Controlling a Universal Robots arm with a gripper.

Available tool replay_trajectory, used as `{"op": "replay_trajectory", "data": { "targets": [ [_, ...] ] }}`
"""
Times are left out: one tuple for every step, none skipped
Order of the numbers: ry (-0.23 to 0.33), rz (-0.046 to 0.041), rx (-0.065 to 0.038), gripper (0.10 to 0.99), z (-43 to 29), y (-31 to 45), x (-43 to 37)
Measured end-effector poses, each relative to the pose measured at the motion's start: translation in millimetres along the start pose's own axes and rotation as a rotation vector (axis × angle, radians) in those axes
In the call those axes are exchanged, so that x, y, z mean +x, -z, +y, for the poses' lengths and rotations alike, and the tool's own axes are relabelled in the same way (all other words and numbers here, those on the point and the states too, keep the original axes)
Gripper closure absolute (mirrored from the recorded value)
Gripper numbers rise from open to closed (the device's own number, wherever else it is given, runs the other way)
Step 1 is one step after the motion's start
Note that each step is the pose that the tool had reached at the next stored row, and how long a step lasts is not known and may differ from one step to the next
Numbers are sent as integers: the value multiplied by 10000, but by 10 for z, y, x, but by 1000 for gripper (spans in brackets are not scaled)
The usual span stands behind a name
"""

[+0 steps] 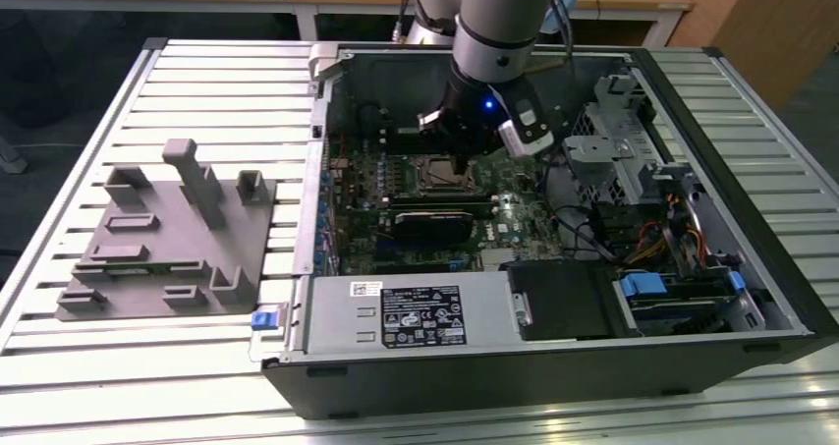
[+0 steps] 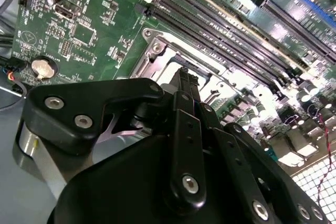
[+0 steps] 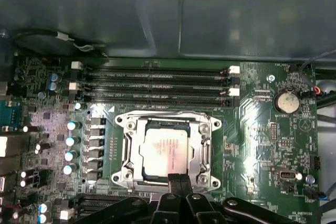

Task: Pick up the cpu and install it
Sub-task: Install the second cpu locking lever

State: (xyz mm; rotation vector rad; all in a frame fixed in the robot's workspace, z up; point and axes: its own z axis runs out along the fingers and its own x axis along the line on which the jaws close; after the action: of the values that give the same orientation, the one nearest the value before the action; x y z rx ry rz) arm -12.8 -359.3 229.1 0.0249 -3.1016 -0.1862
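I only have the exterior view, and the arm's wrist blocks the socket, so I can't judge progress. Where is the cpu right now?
Observer: In the first wrist view the cpu lies flat inside the square socket frame, with its pale metal top facing up.
Operator: Is the gripper gripping it?
Observer: No. The gripper has its fingertips pressed together with nothing between them, at the edge of the cpu that is farthest from the memory slots.
Operator: Is anything lying on the chip?
Observer: Nothing. Its top is bare apart from the fingertips overlapping that one edge. I cannot tell whether they touch it.
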Motion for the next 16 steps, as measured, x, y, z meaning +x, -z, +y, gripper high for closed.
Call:
{"op": "replay_trajectory", "data": {
  "targets": [
    [0, 0, 0, 980, -11, 1, 0],
    [1, 0, 0, 980, -21, 2, 0],
    [0, 0, -1, 980, -30, 3, 1],
    [0, 0, 0, 980, -41, 5, 1],
    [-1, 6, 0, 980, -52, 7, -6],
    [-3, 23, 0, 980, -62, 8, -15],
    [-3, 30, -1, 980, -69, 9, -18],
    [-3, 31, 0, 980, -75, 10, -18],
    [-3, 31, 0, 980, -81, 11, -18],
    [-4, 32, -1, 980, -88, 11, -17],
    [-3, 31, 0, 980, -96, 12, -17],
    [-3, 31, 0, 980, -104, 13, -17],
    [-3, 31, 0, 980, -112, 14, -17],
    [-3, 31, -1, 980, -119, 15, -17],
    [-3, 31, -1, 980, -127, 16, -16],
    [-1, 31, -1, 980, -134, 17, -15]
  ]
}}
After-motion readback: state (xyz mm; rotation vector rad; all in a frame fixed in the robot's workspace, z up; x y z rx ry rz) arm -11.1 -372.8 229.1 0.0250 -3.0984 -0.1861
